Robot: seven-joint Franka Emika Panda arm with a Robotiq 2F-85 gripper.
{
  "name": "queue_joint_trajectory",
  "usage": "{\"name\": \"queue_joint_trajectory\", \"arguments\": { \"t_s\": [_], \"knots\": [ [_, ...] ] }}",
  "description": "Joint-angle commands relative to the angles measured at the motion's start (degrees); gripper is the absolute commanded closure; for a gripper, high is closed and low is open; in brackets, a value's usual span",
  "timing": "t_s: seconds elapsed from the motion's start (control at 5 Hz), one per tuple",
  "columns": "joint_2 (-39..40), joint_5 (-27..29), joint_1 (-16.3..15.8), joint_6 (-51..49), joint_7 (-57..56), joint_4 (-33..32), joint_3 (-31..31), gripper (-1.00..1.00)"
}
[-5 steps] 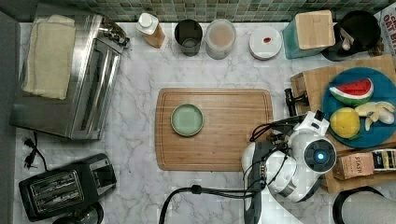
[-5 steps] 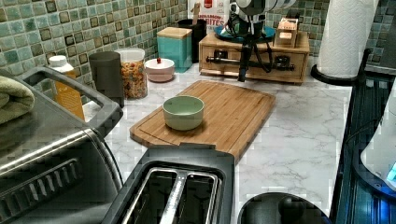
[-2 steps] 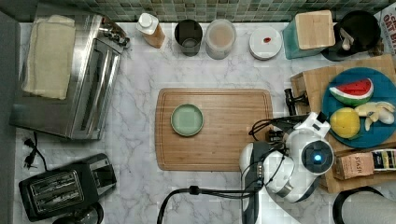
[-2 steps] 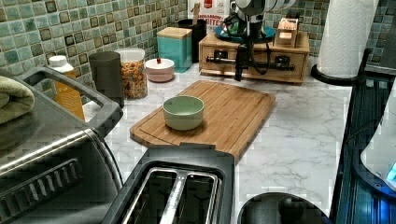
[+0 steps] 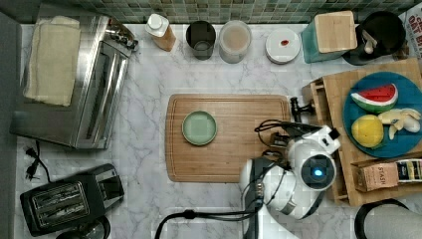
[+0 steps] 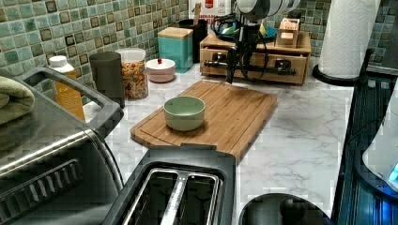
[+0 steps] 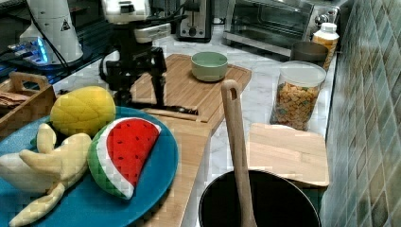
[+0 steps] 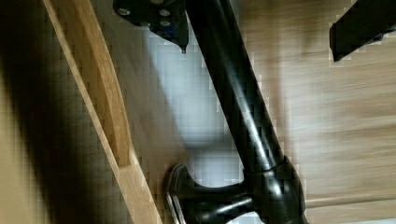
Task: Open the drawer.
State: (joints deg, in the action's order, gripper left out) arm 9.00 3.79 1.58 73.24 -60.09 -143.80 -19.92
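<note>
A white-veined marble desk backed by a green mosaic tile wall carries a bamboo cutting board at its centre. On the board's half nearer the toaster oven sits an empty pale green bowl. Along the wall behind the board stand a dark cup, a clear jar of cereal, a lidded white dish and a teal canister. At the board's far end from the oven stands a wooden stand whose drawer faces the board; a blue plate on top holds toy fruit. The arm's tool hangs at the drawer's black bar handle, fingers spread either side of the bar, open and not clamped.
</note>
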Motion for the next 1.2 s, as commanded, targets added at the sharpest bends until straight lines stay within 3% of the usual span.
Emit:
{"name": "queue_joint_trajectory", "arguments": {
  "t_s": [0.2, 0.4, 0.6, 0.8, 1.2],
  "knots": [
    [-4.3, 0.5, -13.8, -9.9, -3.5, -7.7, 13.2, -1.00],
    [-8.1, 0.6, -14.5, -10.3, -1.8, -11.3, 15.5, -1.00],
    [-10.8, 6.5, -15.1, -14.5, -1.1, -12.1, 18.7, -1.00],
    [-12.1, 4.1, -16.5, -15.2, 6.4, -12.2, 20.9, -1.00],
    [-12.1, 4.2, -15.9, -15.3, 6.4, -12.2, 21.5, -1.00]
  ]
}}
